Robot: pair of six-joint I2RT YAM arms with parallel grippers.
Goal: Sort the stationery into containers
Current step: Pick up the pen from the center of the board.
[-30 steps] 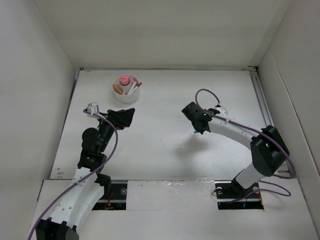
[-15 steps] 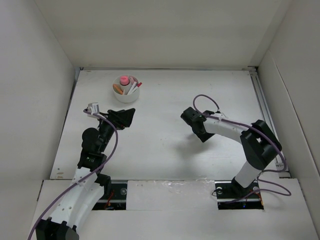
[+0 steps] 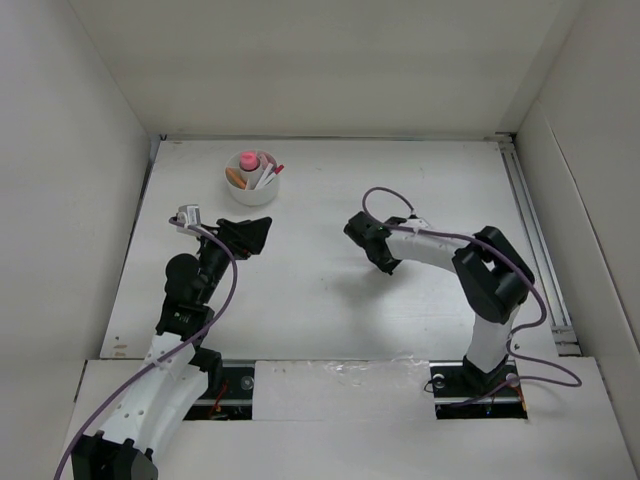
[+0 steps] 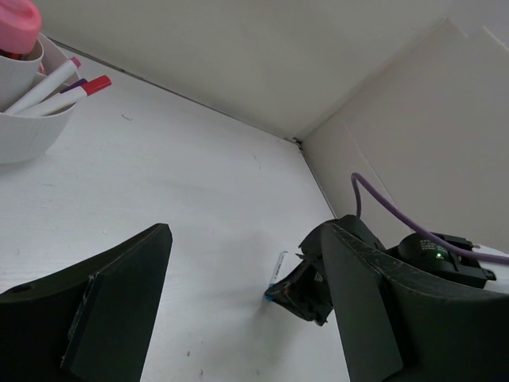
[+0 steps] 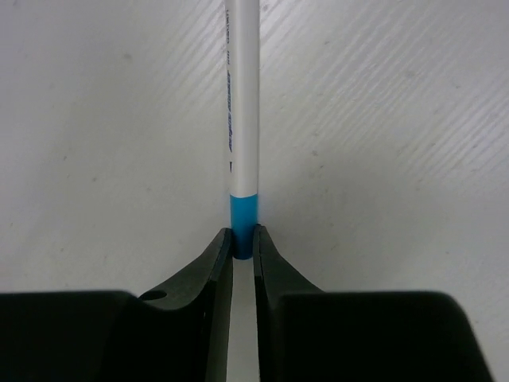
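Over mid-table, your right gripper [image 3: 372,248] has swung left during the last second, its arm reaching further out. It is clamped on the blue end of a pen [image 5: 242,103], which juts out ahead of the fingers. That brings the pen nearer the bowl [image 3: 250,198], though the two are well apart yet. Your left gripper [image 3: 255,236] has not moved; it hangs spread and empty near the bowl, which already holds pens [image 4: 60,91] and a pink-topped piece [image 3: 248,160].
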